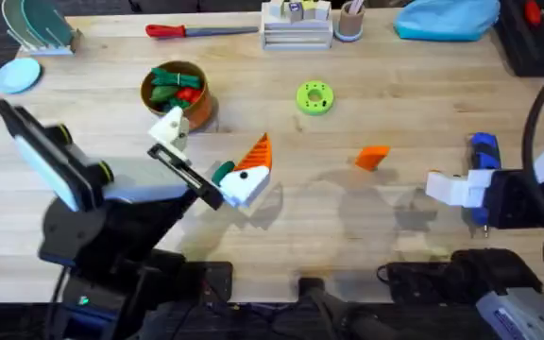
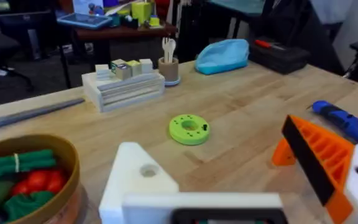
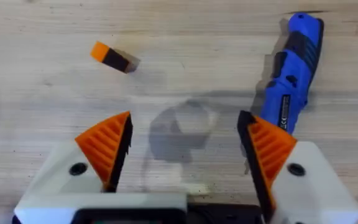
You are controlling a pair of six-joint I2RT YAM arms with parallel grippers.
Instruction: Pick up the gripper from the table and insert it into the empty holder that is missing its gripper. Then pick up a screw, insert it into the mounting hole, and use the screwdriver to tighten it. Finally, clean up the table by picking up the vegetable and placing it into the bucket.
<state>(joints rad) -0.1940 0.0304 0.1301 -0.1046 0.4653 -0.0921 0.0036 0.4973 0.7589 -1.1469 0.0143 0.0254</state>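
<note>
The small orange gripper (image 1: pixel 373 157) lies loose on the table right of centre, also the gripper (image 3: pixel 112 56) in the right wrist view. My left gripper (image 1: pixel 213 142) is open and empty. One of its fingers is the bare white holder (image 1: pixel 168 127), with a hole in the holder (image 2: pixel 135 177); the other carries an orange pad (image 2: pixel 319 155). A dark green vegetable (image 1: pixel 223 173) peeks out beside it, mostly hidden. The blue screwdriver (image 1: pixel 483 151) lies at the right. My right gripper (image 3: pixel 185 149) is open just short of the screwdriver (image 3: pixel 294 68). The bucket (image 1: pixel 196 109) stands behind the left gripper.
The bucket (image 2: pixel 67 168) holds green and red toy vegetables. A flat green disc (image 1: pixel 314 97) sits at the middle back. A red-handled file (image 1: pixel 196 30), a white rack (image 1: pixel 296 33), a cup (image 1: pixel 349 24) and a blue cloth (image 1: pixel 447 19) line the far edge.
</note>
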